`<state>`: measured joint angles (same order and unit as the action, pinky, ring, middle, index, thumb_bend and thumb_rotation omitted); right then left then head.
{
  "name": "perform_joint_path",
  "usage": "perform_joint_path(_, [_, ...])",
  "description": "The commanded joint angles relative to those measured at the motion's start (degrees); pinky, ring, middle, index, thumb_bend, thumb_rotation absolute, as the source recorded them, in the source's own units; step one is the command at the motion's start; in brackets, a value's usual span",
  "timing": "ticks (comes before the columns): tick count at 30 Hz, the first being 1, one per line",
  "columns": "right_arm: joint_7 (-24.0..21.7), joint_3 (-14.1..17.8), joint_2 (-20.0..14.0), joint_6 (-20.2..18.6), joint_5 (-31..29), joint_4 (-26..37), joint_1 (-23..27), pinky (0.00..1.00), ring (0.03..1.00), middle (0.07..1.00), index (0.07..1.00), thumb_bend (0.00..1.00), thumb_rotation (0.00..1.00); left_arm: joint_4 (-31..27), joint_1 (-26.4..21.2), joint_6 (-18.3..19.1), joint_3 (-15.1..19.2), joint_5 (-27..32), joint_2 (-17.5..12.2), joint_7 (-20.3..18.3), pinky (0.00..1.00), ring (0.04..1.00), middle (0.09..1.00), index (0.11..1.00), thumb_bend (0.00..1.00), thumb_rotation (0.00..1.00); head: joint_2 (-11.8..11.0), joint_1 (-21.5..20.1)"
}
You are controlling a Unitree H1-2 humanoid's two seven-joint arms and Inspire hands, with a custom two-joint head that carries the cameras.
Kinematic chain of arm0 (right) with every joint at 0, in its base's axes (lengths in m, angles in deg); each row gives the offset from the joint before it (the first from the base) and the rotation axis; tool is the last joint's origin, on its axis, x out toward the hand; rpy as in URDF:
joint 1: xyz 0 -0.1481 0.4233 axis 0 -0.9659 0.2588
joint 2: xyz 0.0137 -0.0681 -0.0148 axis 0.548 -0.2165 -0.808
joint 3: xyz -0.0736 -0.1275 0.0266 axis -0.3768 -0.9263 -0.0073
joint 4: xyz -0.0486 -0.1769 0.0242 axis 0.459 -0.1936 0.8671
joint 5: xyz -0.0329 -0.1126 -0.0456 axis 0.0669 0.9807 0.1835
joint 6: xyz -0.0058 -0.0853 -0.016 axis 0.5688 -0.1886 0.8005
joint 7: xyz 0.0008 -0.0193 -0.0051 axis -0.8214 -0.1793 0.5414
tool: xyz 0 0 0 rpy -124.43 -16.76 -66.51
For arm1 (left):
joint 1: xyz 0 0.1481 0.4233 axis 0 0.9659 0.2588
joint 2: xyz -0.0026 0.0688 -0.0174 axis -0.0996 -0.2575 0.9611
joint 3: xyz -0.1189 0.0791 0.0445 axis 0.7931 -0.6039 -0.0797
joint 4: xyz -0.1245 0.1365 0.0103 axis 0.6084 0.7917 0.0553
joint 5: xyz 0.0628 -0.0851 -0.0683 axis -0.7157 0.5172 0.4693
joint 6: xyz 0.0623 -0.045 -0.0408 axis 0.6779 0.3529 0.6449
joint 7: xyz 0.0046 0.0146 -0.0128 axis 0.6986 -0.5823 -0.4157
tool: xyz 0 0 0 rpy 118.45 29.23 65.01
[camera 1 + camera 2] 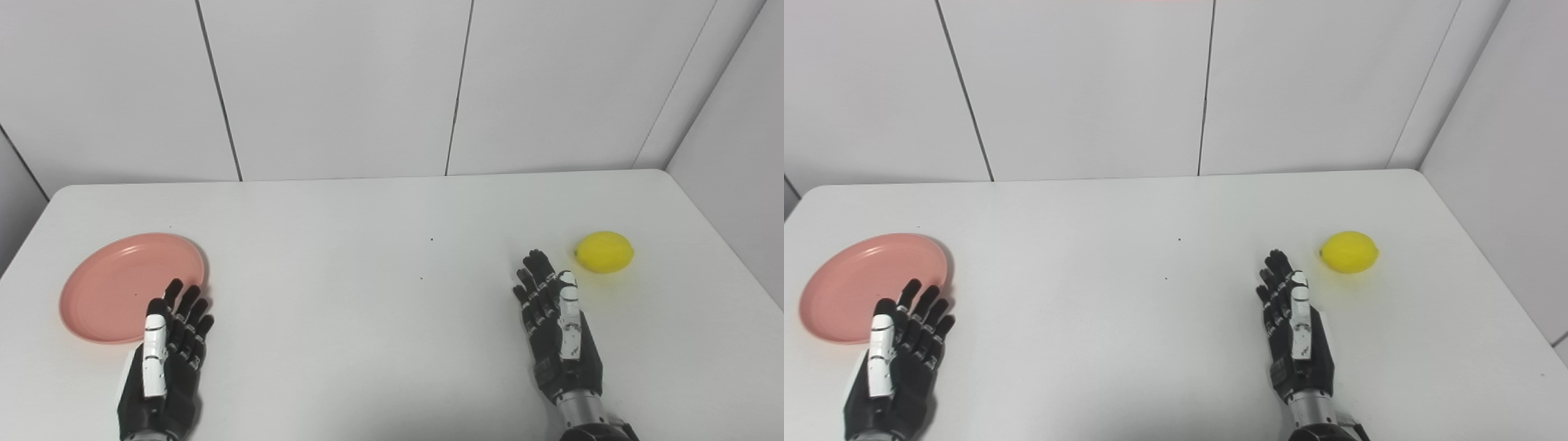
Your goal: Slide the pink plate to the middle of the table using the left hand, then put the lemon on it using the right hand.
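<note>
**Table inventory: plate at left, lemon at right, both hands empty**

Item 1, white table point(367, 318). I see it spanning the whole view, backed by pale wall panels.

Item 2, pink plate point(116, 275). It lies flat on the left side of the table, well away from the middle. I note nothing on it.

Item 3, lemon point(604, 252). It rests on the table's right side, well apart from the plate.

Item 4, left hand point(165, 361). I have it coming in from the bottom left, fingers stretched out and spread, grasping nothing. Its fingertips point(173, 286) overlap the plate's near right rim in both views; I cannot tell whether they touch the rim or hang just above it.

Item 5, right hand point(1295, 334). It enters from the bottom right, fingers extended and released, holding nothing. I place it near the lemon, to the lemon's lower left, with bare table showing between them.
</note>
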<state>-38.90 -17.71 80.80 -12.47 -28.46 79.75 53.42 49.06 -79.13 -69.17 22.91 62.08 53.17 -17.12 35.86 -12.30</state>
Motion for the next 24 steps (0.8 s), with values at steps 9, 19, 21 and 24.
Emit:
perform_joint_path(9, [1.25, 0.79, 0.30, -4.84, -1.91, 3.46, -1.93, 1.00, 0.976, 0.950, 0.898, 0.73, 0.89, -2.00, 0.85, -1.00, -0.65, -0.56, -0.85, 0.34, 1.00, 0.979, 0.967, 0.962, 0.55, 0.89, 0.06, 0.48])
perform_joint_path(19, [1.36, 1.14, -0.52, -5.60, -2.33, 3.41, -2.03, 1.00, 0.972, 0.944, 0.888, 0.73, 0.88, -1.85, 0.71, -0.75, -1.02, 0.05, -0.26, 0.87, 1.00, 0.970, 0.955, 0.954, 0.56, 0.88, 0.11, 2.15])
perform_joint_path(21, [1.34, 1.40, -0.78, -5.67, -2.53, 3.31, -2.00, 1.00, 0.971, 0.941, 0.884, 0.74, 0.87, -1.73, 0.75, -1.12, -1.36, -0.38, 0.06, 1.11, 1.00, 0.962, 0.951, 0.950, 0.57, 0.86, -0.06, 3.53])
perform_joint_path(24, [0.58, 1.89, -1.68, -5.37, -3.35, 2.78, -2.00, 1.00, 0.979, 0.947, 0.896, 0.74, 0.89, -1.24, 0.92, -2.47, -2.17, -1.33, 0.51, 1.17, 1.00, 0.951, 0.943, 0.940, 0.59, 0.84, -0.62, 6.96])
